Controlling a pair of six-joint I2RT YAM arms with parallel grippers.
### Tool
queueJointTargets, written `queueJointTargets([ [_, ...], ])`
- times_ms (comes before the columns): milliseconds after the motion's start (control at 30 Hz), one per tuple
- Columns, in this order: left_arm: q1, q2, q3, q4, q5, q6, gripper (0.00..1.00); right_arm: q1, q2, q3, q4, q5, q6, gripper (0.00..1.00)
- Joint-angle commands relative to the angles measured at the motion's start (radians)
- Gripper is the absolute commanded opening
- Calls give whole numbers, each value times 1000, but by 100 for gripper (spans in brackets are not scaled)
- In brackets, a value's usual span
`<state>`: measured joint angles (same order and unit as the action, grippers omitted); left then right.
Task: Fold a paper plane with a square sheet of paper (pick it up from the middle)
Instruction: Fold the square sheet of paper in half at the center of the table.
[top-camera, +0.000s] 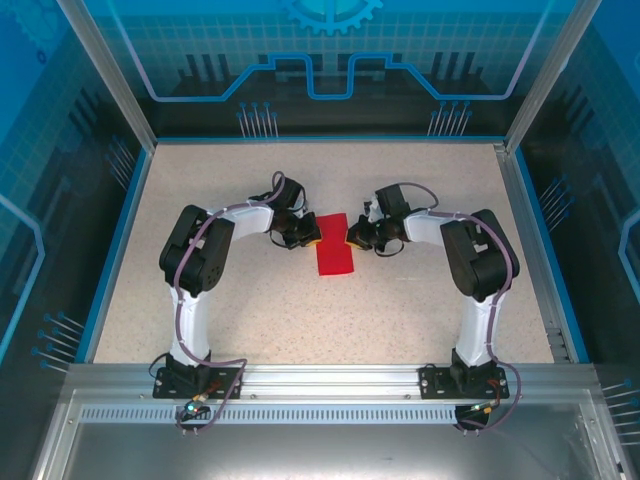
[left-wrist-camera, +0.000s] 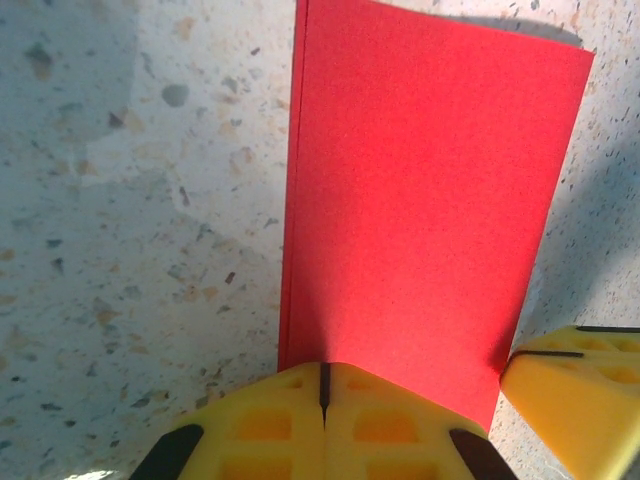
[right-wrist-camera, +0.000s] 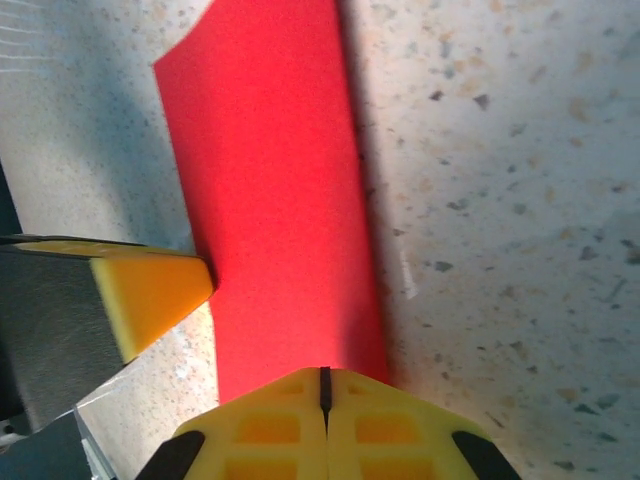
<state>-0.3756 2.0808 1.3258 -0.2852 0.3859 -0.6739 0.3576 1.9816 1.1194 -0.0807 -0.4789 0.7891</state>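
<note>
The square sheet of paper (top-camera: 336, 255) lies on the speckled table folded in half into a narrow red rectangle, with no yellow face showing. In the left wrist view the paper (left-wrist-camera: 430, 180) has its doubled edge on the left, and my left gripper (left-wrist-camera: 323, 372) is shut with its tips resting near the middle of that edge. My right gripper (right-wrist-camera: 324, 375) is shut too, its tips on the paper (right-wrist-camera: 280, 200) from the opposite side. Seen from above, the left gripper (top-camera: 312, 238) and right gripper (top-camera: 350, 237) face each other across the strip's middle. No paper plane shape is visible.
The speckled table (top-camera: 250, 300) is bounded by a blue rim (top-camera: 125, 235) and clear walls. The right gripper's finger (left-wrist-camera: 575, 375) sits close beside the left gripper, and the left gripper's finger (right-wrist-camera: 140, 295) shows beside the right one.
</note>
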Motion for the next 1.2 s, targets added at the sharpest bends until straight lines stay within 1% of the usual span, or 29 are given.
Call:
queueJointTargets([
  [0, -3, 56, 13, -136, -70, 31, 0, 7, 32, 16, -58, 19, -36, 5],
  [200, -5, 34, 71, -147, -48, 44, 0, 3, 53, 16, -69, 10, -46, 5],
  [433, -20, -30, 101, -55, 81, 45, 0, 1, 66, 23, -87, 10, -53, 5],
  [600, -44, 11, 151, 10, 131, 14, 1, -4, 72, 19, -83, 7, -52, 5],
  [933, -82, 163, 285, 17, 116, -19, 0, -4, 74, 11, -75, -3, -44, 4],
  [1167, -81, 215, 312, 15, 89, -10, 0, -5, 72, 7, -71, -15, -42, 4],
])
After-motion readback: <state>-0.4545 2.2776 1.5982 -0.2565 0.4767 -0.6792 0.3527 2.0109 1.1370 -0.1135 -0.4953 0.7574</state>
